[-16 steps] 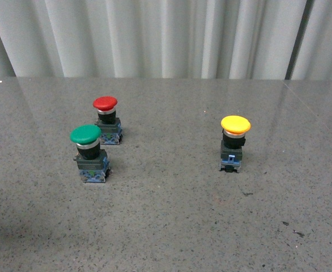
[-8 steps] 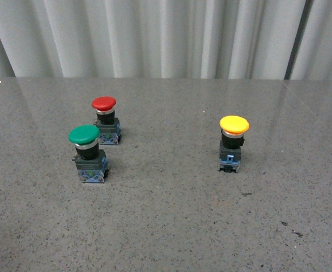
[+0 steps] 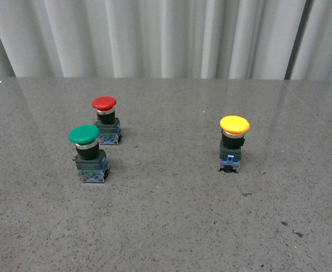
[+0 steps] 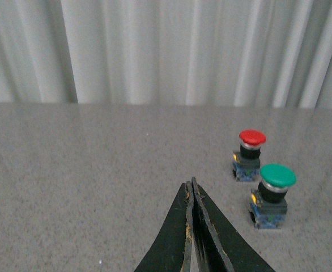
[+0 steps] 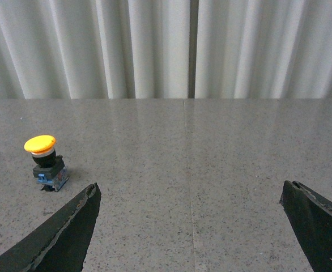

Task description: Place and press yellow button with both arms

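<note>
Front view, left to right: green-capped button (image 3: 88, 152) mid-left of frame, red-capped button (image 3: 106, 120) just behind it & slightly right, then the yellow button (image 3: 233, 143) right of centre. It stands upright on the table (image 3: 171, 221), well apart from the other two. Neither arm shows in that view.

Left wrist view: your left end effector (image 4: 191, 190) has its fingers pressed together, empty, w/ the red and green buttons ahead of it. Right wrist view: right end effector (image 5: 190, 190) is spread wide, nothing between the fingers, yellow button ahead and off to one side.

Looks like you're at the very end: left arm drawn back, right one still, work on the yellow button seemingly done. Next, I'd judge: keep both arms back from the buttons, leave the yellow button standing where it is. Left gripper just opens.
</note>
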